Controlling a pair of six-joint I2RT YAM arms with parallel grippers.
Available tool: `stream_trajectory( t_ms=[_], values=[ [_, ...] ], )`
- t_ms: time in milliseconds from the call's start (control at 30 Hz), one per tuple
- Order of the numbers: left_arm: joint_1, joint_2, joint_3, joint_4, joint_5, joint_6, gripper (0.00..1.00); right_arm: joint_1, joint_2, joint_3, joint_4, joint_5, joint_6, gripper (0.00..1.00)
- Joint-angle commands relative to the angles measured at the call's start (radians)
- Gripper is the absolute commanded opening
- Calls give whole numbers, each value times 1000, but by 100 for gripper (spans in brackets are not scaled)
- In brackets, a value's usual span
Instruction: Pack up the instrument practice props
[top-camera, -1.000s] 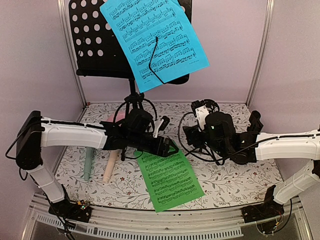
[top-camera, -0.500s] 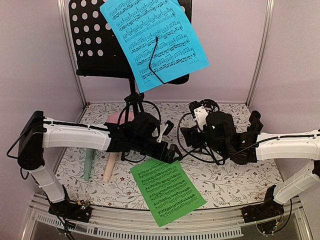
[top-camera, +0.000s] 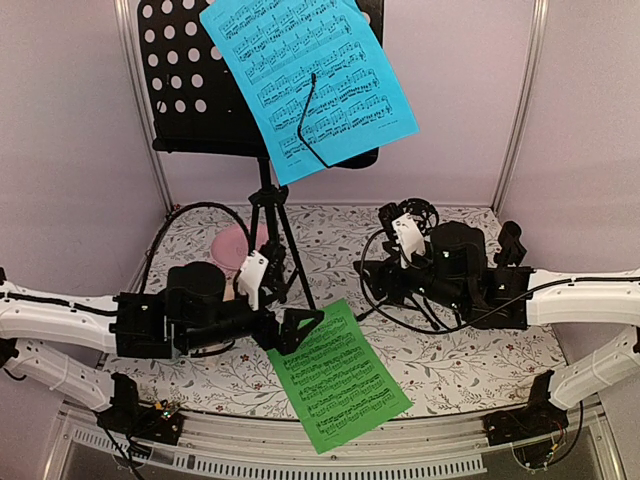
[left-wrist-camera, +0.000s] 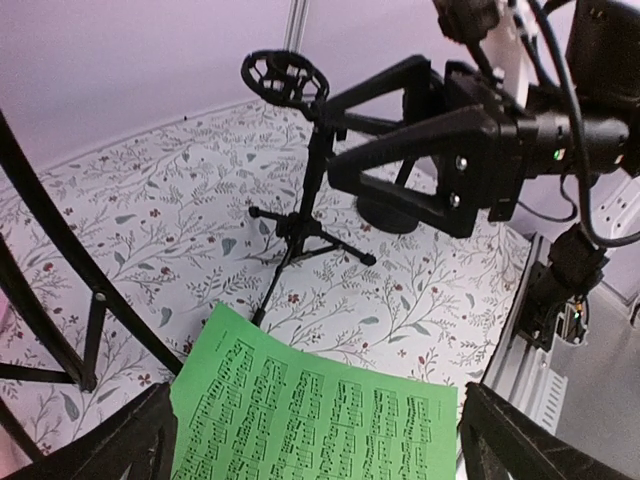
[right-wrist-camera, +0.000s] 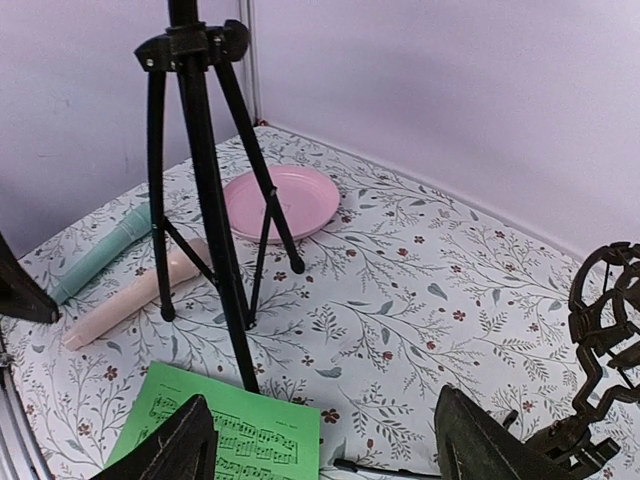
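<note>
The green music sheet (top-camera: 340, 375) lies flat on the table near the front, also in the left wrist view (left-wrist-camera: 310, 410). My left gripper (top-camera: 303, 330) is open and empty at the sheet's left corner (left-wrist-camera: 315, 450). My right gripper (top-camera: 368, 285) is open and empty above the floral cloth (right-wrist-camera: 325, 455). The blue music sheet (top-camera: 300, 80) rests on the black perforated music desk (top-camera: 190, 80), whose tripod legs (top-camera: 275, 240) stand behind. A small black microphone tripod (left-wrist-camera: 300, 200) stands by the right gripper. The mint-green (right-wrist-camera: 100, 255) and peach (right-wrist-camera: 135, 295) microphones lie left of the legs.
A pink round plate (top-camera: 240, 243) sits behind the stand legs (right-wrist-camera: 285, 200). A ring-shaped microphone holder (right-wrist-camera: 605, 310) is on top of the small tripod. Metal frame posts (top-camera: 520, 110) and pale walls enclose the table; cables loop round both arms.
My left arm has moved up and to the left, and its gripper has opened wider above the green sheet, which lies flat. The right arm shifted only slightly.
</note>
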Motion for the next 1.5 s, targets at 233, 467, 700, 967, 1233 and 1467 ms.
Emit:
stream_trajectory(
  t_ms=[233, 467, 700, 967, 1233, 1467],
  values=[
    [-4, -391, -149, 348, 212, 215, 99, 6, -115, -74, 124, -224, -52, 77],
    [-2, -354, -5, 350, 148, 207, 93, 5, -86, -67, 124, -227, -56, 77],
    [10, -284, 214, 235, -119, 158, 90, 5, -83, -66, 123, -232, -57, 77],
    [76, -244, 328, 100, -103, 162, 90, 6, -227, -86, 104, -271, -85, 78],
    [179, -287, 289, 44, -92, 157, 91, 5, -460, -66, 7, -286, -109, 80],
    [252, -309, 249, -9, -190, 16, 91, 4, -483, 55, -85, -264, -117, 87]
  ],
)
